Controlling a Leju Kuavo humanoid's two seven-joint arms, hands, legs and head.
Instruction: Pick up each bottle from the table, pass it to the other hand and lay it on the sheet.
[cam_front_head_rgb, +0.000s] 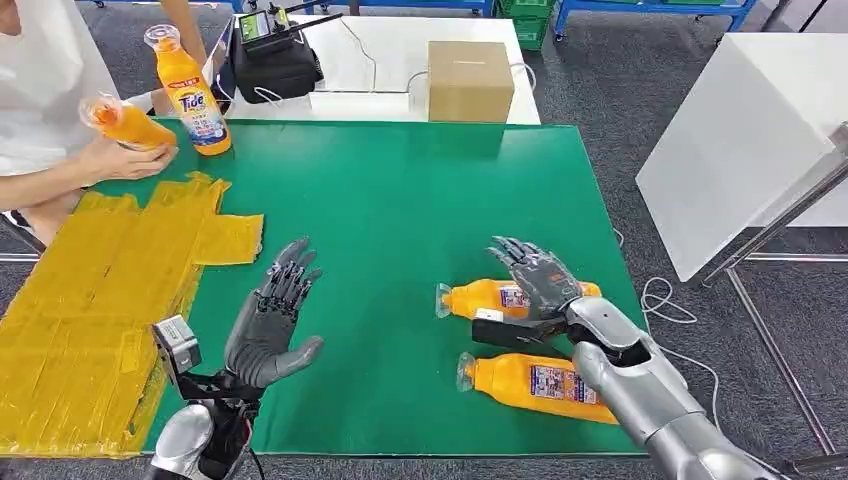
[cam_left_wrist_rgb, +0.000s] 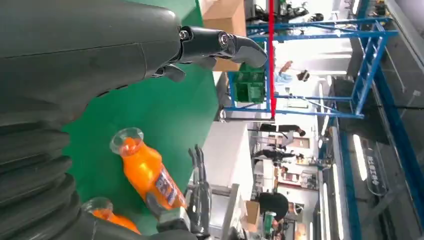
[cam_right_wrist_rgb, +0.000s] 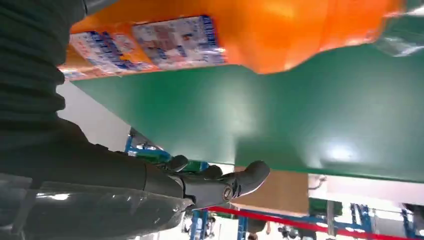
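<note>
Head view looks down on a green counter (cam_front_head_rgb: 400, 200) with a yellow sheet (cam_front_head_rgb: 90, 300) along its left side. At the far left corner a person's hand (cam_front_head_rgb: 120, 158) holds a tilted orange bottle (cam_front_head_rgb: 125, 122) beside an upright Tide bottle (cam_front_head_rgb: 192, 92); a cardboard box (cam_front_head_rgb: 470, 80) sits beyond. Two orange bottles lie on the right: the farther bottle (cam_front_head_rgb: 480, 297) under the right robot hand (cam_front_head_rgb: 540, 280), fingers spread above it, and the nearer bottle (cam_front_head_rgb: 535, 385) beside the forearm. The left robot hand (cam_front_head_rgb: 270, 320) hovers empty, fingers apart.
</note>
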